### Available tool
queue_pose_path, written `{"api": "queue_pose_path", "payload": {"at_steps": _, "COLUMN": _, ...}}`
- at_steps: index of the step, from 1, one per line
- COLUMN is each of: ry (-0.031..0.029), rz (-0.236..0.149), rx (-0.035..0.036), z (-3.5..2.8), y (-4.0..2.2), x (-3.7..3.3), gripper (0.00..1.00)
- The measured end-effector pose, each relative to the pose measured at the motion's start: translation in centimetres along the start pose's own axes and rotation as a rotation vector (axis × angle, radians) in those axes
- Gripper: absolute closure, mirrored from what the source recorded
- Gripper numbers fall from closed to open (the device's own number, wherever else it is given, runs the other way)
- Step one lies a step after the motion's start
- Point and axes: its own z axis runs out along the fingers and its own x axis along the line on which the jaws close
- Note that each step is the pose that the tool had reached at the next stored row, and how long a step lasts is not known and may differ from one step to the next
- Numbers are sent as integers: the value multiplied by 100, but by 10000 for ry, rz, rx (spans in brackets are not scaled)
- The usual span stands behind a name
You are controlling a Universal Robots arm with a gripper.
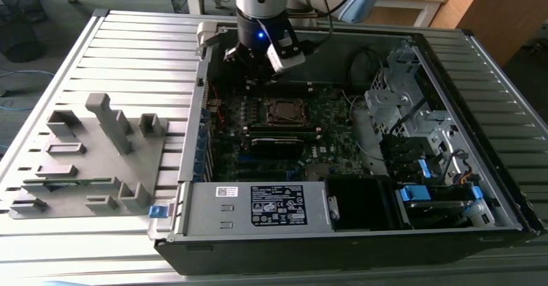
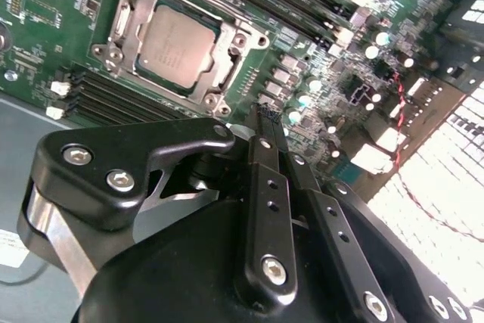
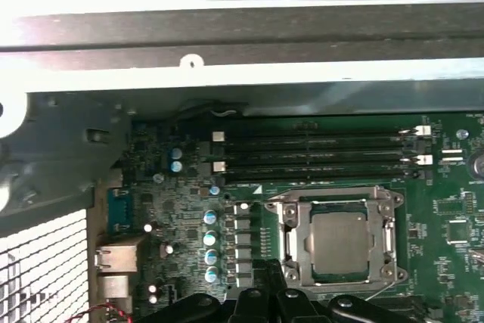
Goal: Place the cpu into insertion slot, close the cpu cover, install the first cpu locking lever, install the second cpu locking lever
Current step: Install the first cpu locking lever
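Note:
The cpu (image 2: 172, 43) (image 3: 339, 242), a dull silver square, lies in the insertion slot (image 1: 285, 111) on the green board. The cpu cover (image 3: 333, 199) (image 2: 121, 22), a silver frame, lies flat around it. Thin wire levers run along the socket's sides; whether they are latched I cannot tell. My gripper (image 2: 266, 117) (image 3: 266, 271) hovers above the board beside the socket, apart from it, with its black fingers (image 2: 261, 158) pressed together and nothing between them. In the exterior view the gripper (image 1: 250, 68) hangs over the board's far part, inside the open case.
Long black memory slots (image 3: 318, 155) run next to the socket, near the case wall (image 3: 227, 73). A red cable (image 2: 401, 107) crosses the board's edge. A grey fixture tray (image 1: 86, 151) sits at the exterior view's left, a drive cage (image 1: 411, 109) at its right, a power supply (image 1: 256, 206) in front.

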Motion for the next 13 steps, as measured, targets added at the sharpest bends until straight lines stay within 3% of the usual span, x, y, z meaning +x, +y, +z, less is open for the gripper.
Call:
{"api": "queue_pose_path", "payload": {"at_steps": 6, "ry": 4, "rz": -1, "rx": 2, "z": -11, "y": -1, "x": 3, "gripper": 90}}
{"api": "queue_pose_path", "payload": {"at_steps": 13, "ry": 2, "rz": 0, "rx": -2, "z": -105, "y": 2, "x": -1, "gripper": 90}}
